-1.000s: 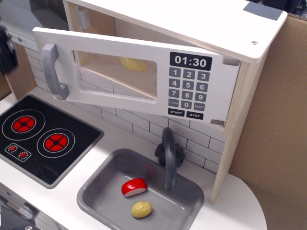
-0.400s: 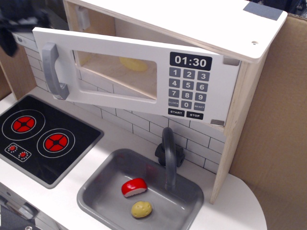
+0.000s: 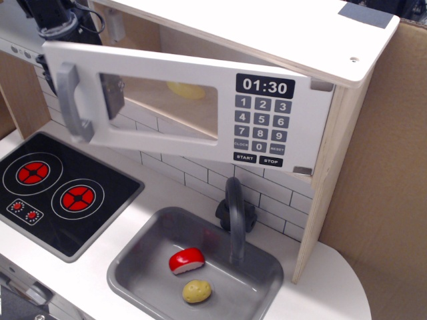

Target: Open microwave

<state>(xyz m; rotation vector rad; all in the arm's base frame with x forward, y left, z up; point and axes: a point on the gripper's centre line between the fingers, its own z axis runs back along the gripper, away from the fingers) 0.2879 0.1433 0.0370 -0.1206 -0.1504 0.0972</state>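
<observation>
The microwave is a wide wooden box at the top, with a black clock display and a grey keypad. Its white door stands partly open, swung out at the left, where its grey curved handle is. My black gripper comes down from the top left behind the door's free edge. One finger shows through the clear window and a dark part of the other shows just left of the door edge, so the fingers stand apart. A yellow item lies inside.
A black stove top with two red burners is at lower left. A grey sink holds a red and a yellow toy food, with a grey faucet behind. A cardboard wall stands at right.
My gripper has moved from the far left edge to behind the door's free edge. The door's handle end has swung out a little further and the handle looks more tilted.
</observation>
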